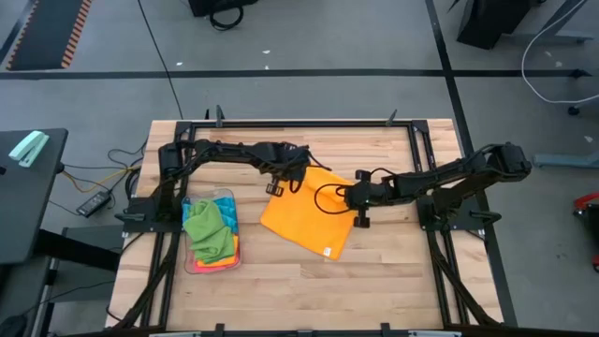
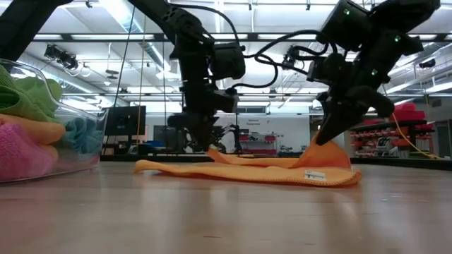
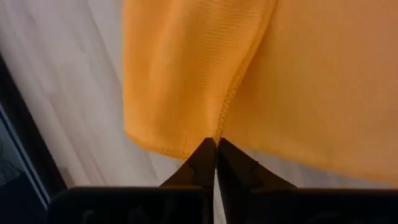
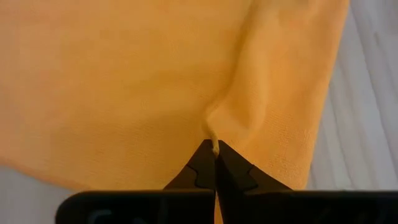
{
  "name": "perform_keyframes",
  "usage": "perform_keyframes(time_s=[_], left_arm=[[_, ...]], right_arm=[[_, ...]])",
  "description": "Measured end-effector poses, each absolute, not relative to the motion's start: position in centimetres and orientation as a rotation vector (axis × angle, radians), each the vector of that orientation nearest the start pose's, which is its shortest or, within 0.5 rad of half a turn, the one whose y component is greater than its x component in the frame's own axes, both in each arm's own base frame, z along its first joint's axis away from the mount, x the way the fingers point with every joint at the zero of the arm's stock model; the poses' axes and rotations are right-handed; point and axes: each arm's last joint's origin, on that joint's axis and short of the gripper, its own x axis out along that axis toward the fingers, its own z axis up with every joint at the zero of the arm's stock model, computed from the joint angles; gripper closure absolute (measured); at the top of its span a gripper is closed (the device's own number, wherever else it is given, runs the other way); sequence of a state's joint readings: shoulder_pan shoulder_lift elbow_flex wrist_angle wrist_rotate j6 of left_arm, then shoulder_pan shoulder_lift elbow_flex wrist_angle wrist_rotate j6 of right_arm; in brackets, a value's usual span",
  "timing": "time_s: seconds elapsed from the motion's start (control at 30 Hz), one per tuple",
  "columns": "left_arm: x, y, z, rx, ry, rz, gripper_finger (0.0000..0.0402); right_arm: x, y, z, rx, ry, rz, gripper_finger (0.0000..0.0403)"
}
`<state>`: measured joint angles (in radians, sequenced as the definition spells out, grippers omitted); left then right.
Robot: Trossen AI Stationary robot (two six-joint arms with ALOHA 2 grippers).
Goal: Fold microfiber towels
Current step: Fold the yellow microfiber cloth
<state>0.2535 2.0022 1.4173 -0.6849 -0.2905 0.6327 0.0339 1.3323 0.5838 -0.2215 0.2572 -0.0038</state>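
Mid-table I see the orange towel (image 1: 307, 223) spread flat, my left gripper (image 1: 277, 187) and right gripper (image 1: 353, 198) each pinched tight on an edge of it, with the clear tray (image 1: 231, 199) of spare towels (image 1: 206, 229) just beside, well clear of both arms.

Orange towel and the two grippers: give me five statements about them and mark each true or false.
1. The left gripper is shut on the edge of the orange towel. True.
2. The right gripper hangs open above the table. False: it is shut on the orange towel's edge.
3. The orange towel lies in the clear tray. False: it lies on the table beside the tray.
4. A green towel sits on top of the pile in the tray. True.
5. The orange towel is already folded into a small square. False: it is spread out as a single layer.
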Motion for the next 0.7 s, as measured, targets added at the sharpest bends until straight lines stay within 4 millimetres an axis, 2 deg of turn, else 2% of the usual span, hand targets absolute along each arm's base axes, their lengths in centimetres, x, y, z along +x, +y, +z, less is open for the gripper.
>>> perform_keyframes(time_s=[0.13,0.23,0.4,0.57,0.7], left_arm=[[37.8,10.1,17.2,0.543,1.453,-0.019,0.0370],[37.6,9.4,17.4,0.495,1.472,-0.074,0.0378],[37.3,7.5,17.2,0.432,1.510,-0.153,0.0393],[37.5,5.5,17.2,0.440,1.519,-0.180,0.0372],[37.4,4.2,17.2,0.435,1.532,-0.189,0.0376]], right_arm=[[23.6,0.9,16.7,-0.160,0.978,-0.152,0.0398],[23.9,2.1,17.2,-0.169,0.964,-0.063,0.0398],[23.6,4.2,17.2,-0.221,0.954,0.062,0.0398],[23.4,5.7,17.2,-0.243,0.941,0.119,0.0398],[23.3,6.6,17.4,-0.225,0.919,0.135,0.0398]])
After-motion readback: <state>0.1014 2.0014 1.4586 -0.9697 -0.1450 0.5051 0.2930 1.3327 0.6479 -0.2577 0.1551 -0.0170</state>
